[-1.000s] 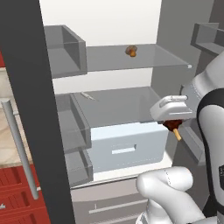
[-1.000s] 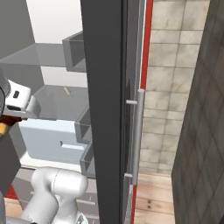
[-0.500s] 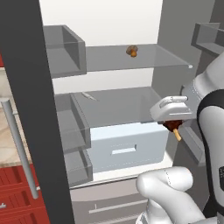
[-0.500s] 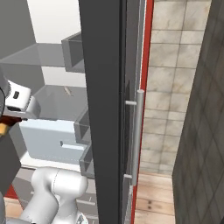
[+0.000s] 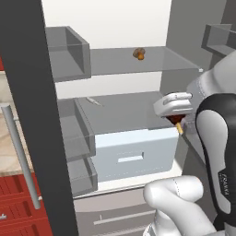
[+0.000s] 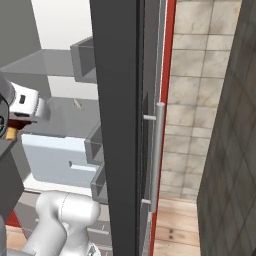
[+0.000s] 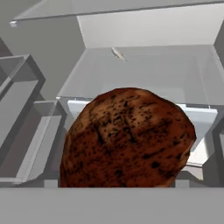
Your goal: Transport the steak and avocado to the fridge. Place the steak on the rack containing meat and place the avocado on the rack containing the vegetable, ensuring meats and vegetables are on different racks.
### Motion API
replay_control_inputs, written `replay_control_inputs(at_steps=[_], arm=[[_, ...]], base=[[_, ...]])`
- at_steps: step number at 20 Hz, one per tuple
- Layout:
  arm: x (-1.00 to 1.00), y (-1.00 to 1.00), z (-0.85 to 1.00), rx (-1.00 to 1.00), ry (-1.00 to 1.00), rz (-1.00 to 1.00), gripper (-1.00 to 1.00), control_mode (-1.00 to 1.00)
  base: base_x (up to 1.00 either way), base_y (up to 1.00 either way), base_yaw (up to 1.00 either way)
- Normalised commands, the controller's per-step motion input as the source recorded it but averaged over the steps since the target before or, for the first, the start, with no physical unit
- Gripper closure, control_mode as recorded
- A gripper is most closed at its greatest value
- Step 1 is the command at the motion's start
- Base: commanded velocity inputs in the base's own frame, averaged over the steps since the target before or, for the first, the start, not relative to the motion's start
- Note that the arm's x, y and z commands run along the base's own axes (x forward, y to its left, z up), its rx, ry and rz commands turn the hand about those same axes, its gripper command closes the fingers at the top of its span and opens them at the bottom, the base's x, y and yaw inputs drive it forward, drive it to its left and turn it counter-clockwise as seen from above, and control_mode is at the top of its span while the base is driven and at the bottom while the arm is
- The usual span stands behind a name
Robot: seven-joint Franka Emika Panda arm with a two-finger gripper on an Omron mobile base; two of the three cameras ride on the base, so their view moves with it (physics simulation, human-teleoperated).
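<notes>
gripper [image 5: 177, 120]: white hand at the right front corner of the lower glass shelf, above the drawer's right end; jaws stand wide, closed around the steak
steak [image 7: 127, 139]: dark reddish-brown mottled lump held in the gripper, hanging under the hand; tan stub pokes down-right in the left base view; large and close in the hand view, over the drawer front
steak vs shelf: just at the shelf's right front corner; cannot tell if it touches the glass
rack containing the vegetable: flat grey glass shelf topping the white drawer box; a small pale sliver [image 5: 91, 101] lies near its back left corner
white drawer [image 5: 133, 152]: under that shelf, shut, slot handle in the front middle
rack containing meat: higher glass shelf, thin pale front edge; an orange-brown lump [image 5: 139, 54] sits near its back middle
door bins [image 5: 69, 53]: grey translucent bins on the left side of the opening, stacked at upper, middle and lower levels
fridge [image 6: 120, 100]: doors open, white interior; dark grey door edge runs up the middle of the right base view with the silver bar handle [image 6: 157, 150] on it
surroundings: beige tile wall beyond the door on the right, wood floor at bottom, red cabinet fronts at lower left of the left base view
</notes>
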Motion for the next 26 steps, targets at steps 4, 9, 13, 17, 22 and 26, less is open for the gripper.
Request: replay_control_inputs(at_steps=[4,9,13,17,22,26], arm=[[0.44,0.08,0.18,0.0,-0.27,0.0,1.0,-1.0],[0.56,0.01,0.28,0.0,-0.2,0.0,1.0,-1.0],[0.71,0.0,0.26,0.01,-0.07,0.0,1.0,-1.0],[0.65,0.0,0.19,0.0,-0.02,0.0,1.0,-1.0],[0.36,0.0,0.02,0.0,-0.05,0.0,1.0,-1.0],[0.27,0.0,-0.32,0.0,-0.02,0.0,1.0,-1.0]], base=[[0.0,0.0,0.0],[0.0,0.0,0.0],[0.0,0.0,0.0],[0.0,0.0,0.0],[0.0,0.0,0.0],[0.0,0.0,0.0]])
